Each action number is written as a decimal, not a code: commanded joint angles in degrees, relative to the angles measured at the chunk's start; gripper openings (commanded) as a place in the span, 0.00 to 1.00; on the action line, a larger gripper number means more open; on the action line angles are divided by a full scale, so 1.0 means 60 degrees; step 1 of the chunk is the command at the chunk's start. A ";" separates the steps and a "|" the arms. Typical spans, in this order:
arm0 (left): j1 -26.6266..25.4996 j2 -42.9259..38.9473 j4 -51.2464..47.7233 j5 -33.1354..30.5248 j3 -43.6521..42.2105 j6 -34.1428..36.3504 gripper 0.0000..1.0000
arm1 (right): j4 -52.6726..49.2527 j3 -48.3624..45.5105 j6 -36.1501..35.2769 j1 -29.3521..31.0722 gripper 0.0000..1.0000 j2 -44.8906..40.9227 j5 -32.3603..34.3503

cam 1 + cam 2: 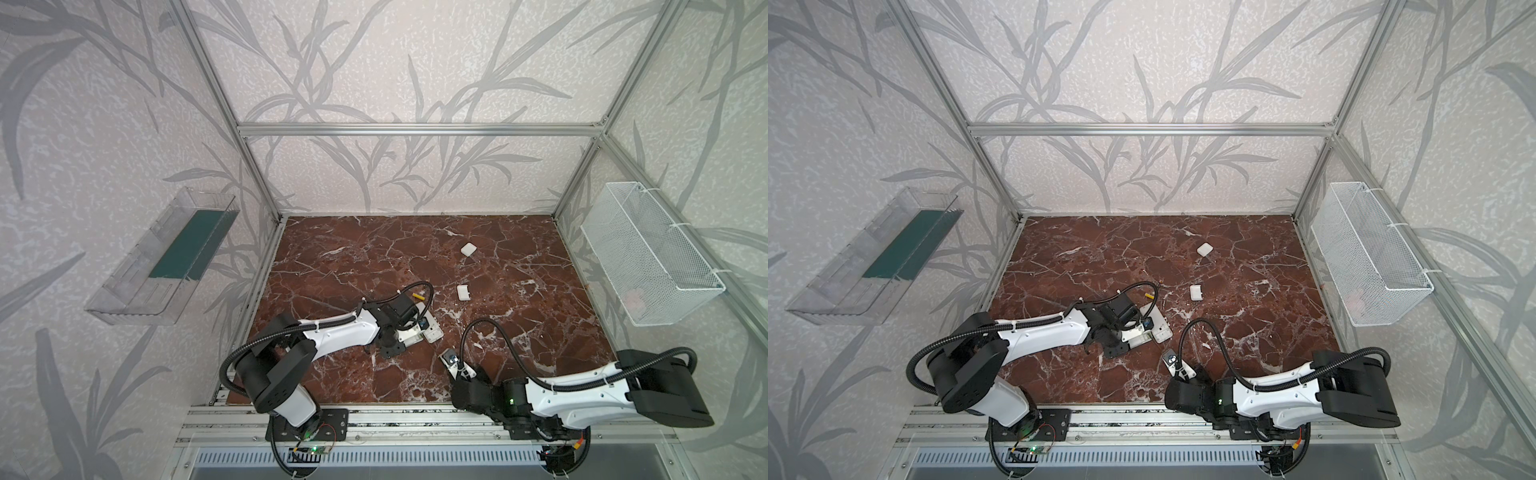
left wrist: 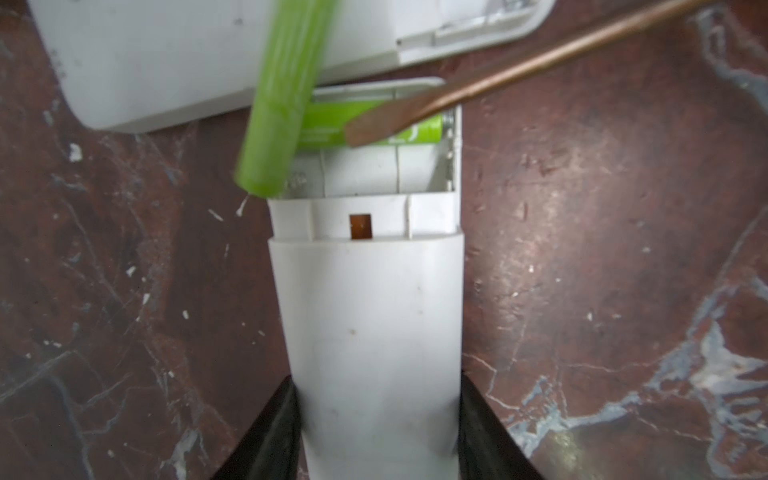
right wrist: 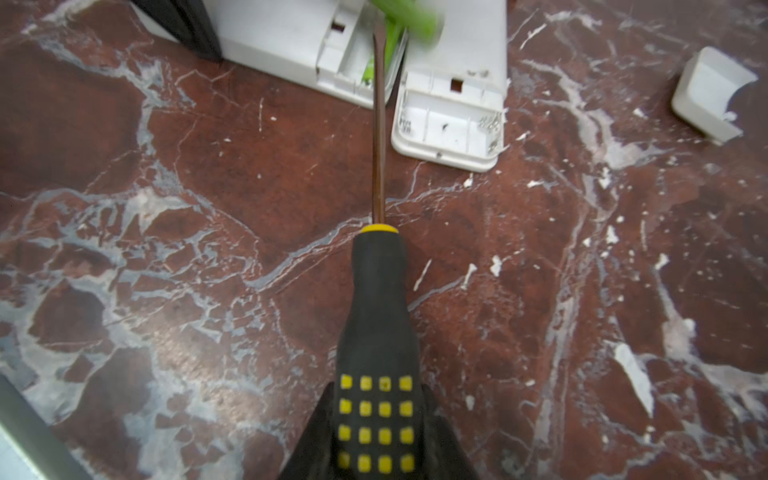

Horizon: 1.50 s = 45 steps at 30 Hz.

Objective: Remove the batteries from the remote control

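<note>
My left gripper (image 2: 378, 386) is shut on a white remote control (image 2: 370, 316) whose back compartment is open. One lime-green battery (image 2: 324, 124) lies in the far slot. A second lime-green battery (image 2: 278, 104) is blurred and tilted up out of the compartment, across a second white remote (image 2: 187, 62). My right gripper (image 3: 378, 399) is shut on a black-and-yellow screwdriver (image 3: 376, 291), and its flat tip (image 2: 374, 126) rests on the seated battery. A yellow battery (image 1: 418, 296) lies on the table behind the left gripper (image 1: 409, 328).
Two small white covers (image 1: 468, 249) (image 1: 463, 292) lie on the marble table (image 1: 498, 332). The second remote (image 3: 453, 120) has an empty compartment. A clear bin (image 1: 162, 257) hangs on the left wall, and a white wire basket (image 1: 648, 257) on the right.
</note>
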 commanded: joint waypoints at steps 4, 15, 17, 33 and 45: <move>-0.0193 0.0382 -0.0408 0.0724 -0.0161 0.0352 0.26 | -0.0563 -0.0133 -0.0369 -0.0020 0.00 -0.0912 0.0746; -0.0187 0.0336 -0.0524 0.0389 -0.0080 0.0449 0.26 | -0.1371 -0.0123 -0.0003 -0.0067 0.00 -0.1578 0.0711; -0.0175 0.0174 -0.0574 0.0153 -0.0056 0.0547 0.25 | -0.1356 -0.0218 0.0077 -0.0096 0.00 -0.1676 0.0412; -0.0165 -0.1023 -0.1031 -0.0706 -0.0182 0.1121 0.21 | -0.2549 0.0124 0.0378 -0.0443 0.00 -0.2708 -0.0861; -0.0135 -0.0943 -0.1097 -0.0579 -0.0433 0.0973 0.22 | -0.2753 0.0731 0.0020 -0.0856 0.00 -0.2263 -0.2039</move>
